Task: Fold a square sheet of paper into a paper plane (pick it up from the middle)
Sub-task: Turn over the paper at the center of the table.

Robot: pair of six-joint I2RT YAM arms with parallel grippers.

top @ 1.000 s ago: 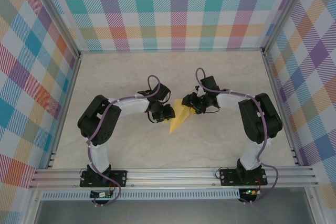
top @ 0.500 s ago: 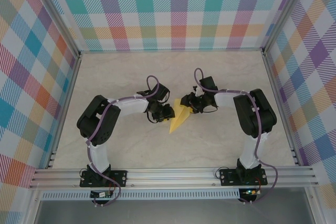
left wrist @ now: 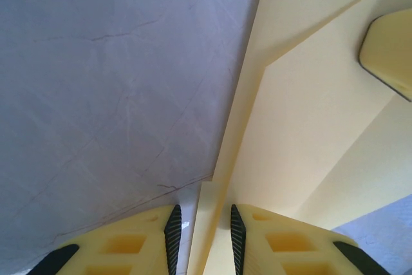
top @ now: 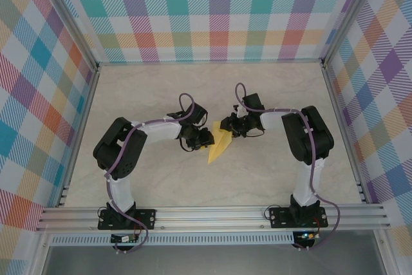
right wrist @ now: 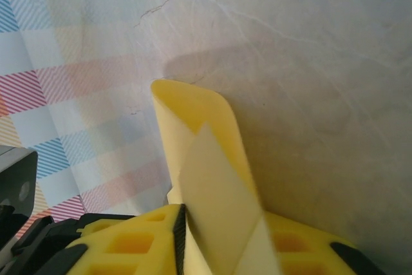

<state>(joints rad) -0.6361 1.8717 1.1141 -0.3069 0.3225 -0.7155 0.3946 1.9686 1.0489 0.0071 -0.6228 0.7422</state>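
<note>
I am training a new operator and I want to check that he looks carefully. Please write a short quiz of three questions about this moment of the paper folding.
1. True or false: the yellow paper lies as a flat, unfolded square.
2. In the top view, where is the paper?
A. against the left wall
B. between the left jaws and the right jaws
C. on the near rail
3. Fill the gap: in the right wrist view, the paper stands up from between the right jaws, and its top end is ____.

Key: 1 false, it is already folded to a point; 2 B; 3 curled over.
</note>
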